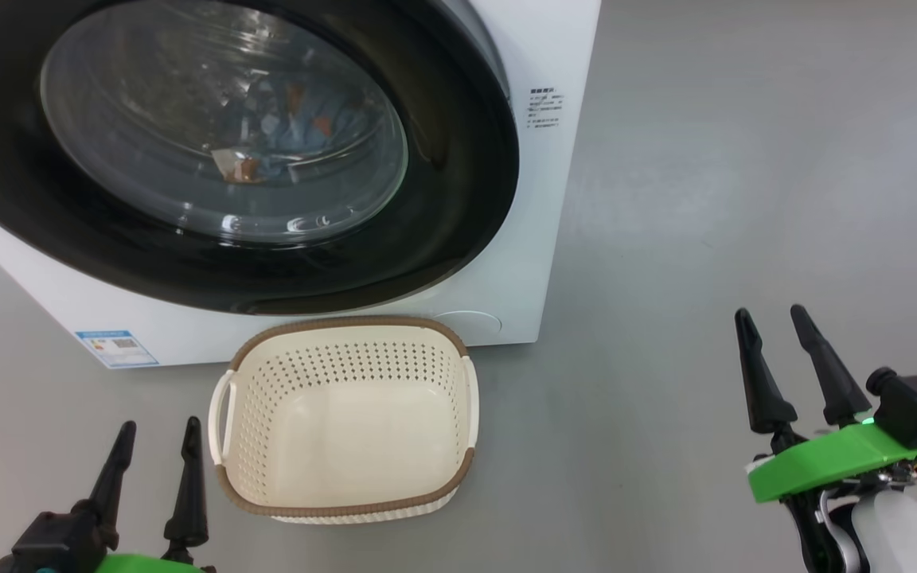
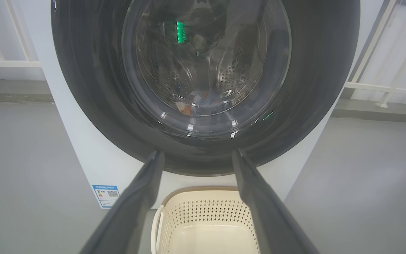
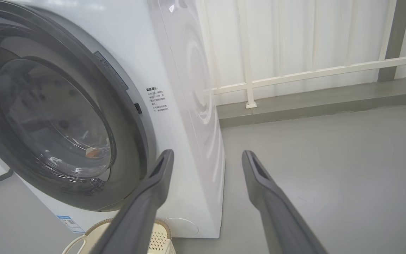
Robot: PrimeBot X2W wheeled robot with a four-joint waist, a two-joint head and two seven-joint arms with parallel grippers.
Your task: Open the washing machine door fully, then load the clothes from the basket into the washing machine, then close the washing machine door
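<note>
The white washing machine stands on the grey floor with its round black door shut against its front. Through the door's glass I see the light-blue clothes lying in the drum, also visible as clothes in the left wrist view. The cream basket sits on the floor just in front of the machine, with nothing inside. My left gripper is open, low at the basket's left. My right gripper is open, well off to the basket's right, holding nothing.
A blue label sticker marks the machine's lower left front. A white railing and a low kerb run along the wall behind the machine. Bare grey floor stretches to the machine's right.
</note>
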